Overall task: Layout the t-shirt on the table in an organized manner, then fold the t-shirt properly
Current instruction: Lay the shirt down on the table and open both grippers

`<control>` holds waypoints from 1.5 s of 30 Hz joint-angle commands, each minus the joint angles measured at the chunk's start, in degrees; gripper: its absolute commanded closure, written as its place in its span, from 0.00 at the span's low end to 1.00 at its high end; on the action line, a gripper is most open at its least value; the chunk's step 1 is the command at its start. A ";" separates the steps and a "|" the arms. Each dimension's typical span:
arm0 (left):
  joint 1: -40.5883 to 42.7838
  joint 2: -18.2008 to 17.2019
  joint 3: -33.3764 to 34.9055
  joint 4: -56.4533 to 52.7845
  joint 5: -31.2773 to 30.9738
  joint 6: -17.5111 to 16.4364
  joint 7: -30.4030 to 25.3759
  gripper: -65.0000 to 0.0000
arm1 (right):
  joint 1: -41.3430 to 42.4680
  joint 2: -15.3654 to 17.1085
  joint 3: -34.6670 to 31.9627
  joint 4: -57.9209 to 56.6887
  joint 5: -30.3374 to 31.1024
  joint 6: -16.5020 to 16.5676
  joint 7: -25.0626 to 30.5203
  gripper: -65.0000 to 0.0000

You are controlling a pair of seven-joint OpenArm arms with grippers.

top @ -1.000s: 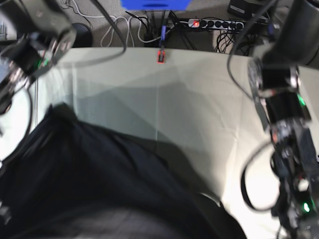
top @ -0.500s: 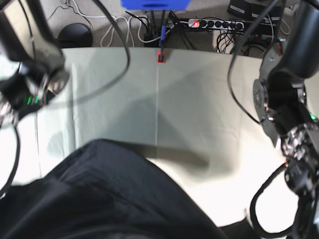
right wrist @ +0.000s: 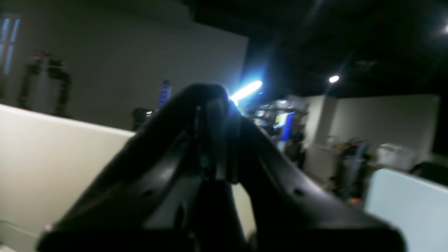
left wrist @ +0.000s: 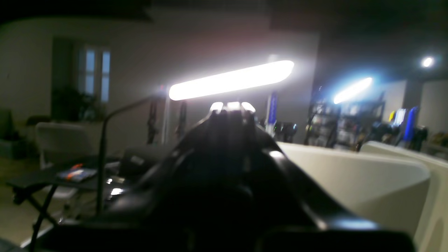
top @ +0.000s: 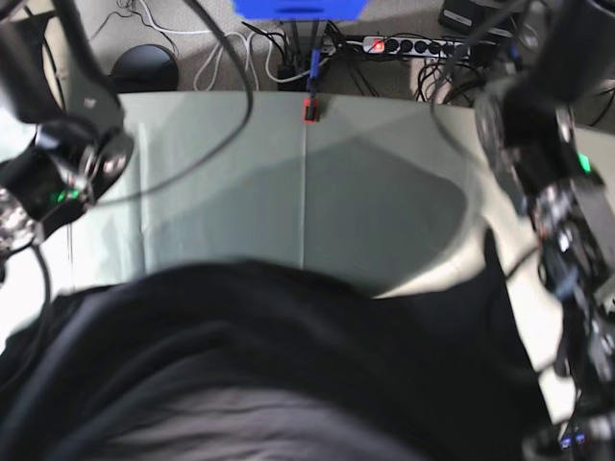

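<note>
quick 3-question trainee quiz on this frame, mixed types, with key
1. True or false: the t-shirt lies folded into a neat square.
2. Which stands at the table's far edge? A) red clamp B) green cup C) yellow tape
3. Fill in: both wrist views point up into the room; the left claw and right claw are ____.

Key: 1 false; 2 A, the red clamp; 3 shut.

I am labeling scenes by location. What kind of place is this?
Probably an indoor robotics lab or workshop: a cloth-covered table, a power strip with tangled cables on the floor behind it, and bright tube lights above shelves of equipment.
</note>
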 commanded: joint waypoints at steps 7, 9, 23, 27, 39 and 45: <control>0.33 -0.19 -4.10 -9.22 0.03 0.03 -1.85 0.99 | 4.61 -0.79 -0.58 -13.94 0.16 -0.20 1.22 1.00; 0.33 -0.10 -5.95 -12.38 0.03 -0.14 -1.85 0.99 | 5.84 -0.61 -1.28 -18.69 0.16 -0.20 1.13 1.00; 0.42 -0.63 -11.93 -29.26 -0.06 -0.05 -1.68 0.86 | 20.43 -0.44 -15.26 -57.20 0.08 -0.29 1.83 1.00; 2.09 -1.15 -14.30 -30.58 -0.15 -0.05 -1.68 0.59 | 25.18 -0.17 -19.39 -68.27 0.08 -0.29 1.83 0.96; 10.80 -2.82 -14.56 -29.26 -0.59 -0.05 -1.68 0.52 | 19.55 1.85 -20.36 -67.22 0.52 -0.20 1.13 0.39; 19.32 0.08 -14.56 -28.82 -0.59 0.03 -1.68 0.52 | 11.29 4.84 -20.01 -61.42 0.52 -0.20 1.22 0.39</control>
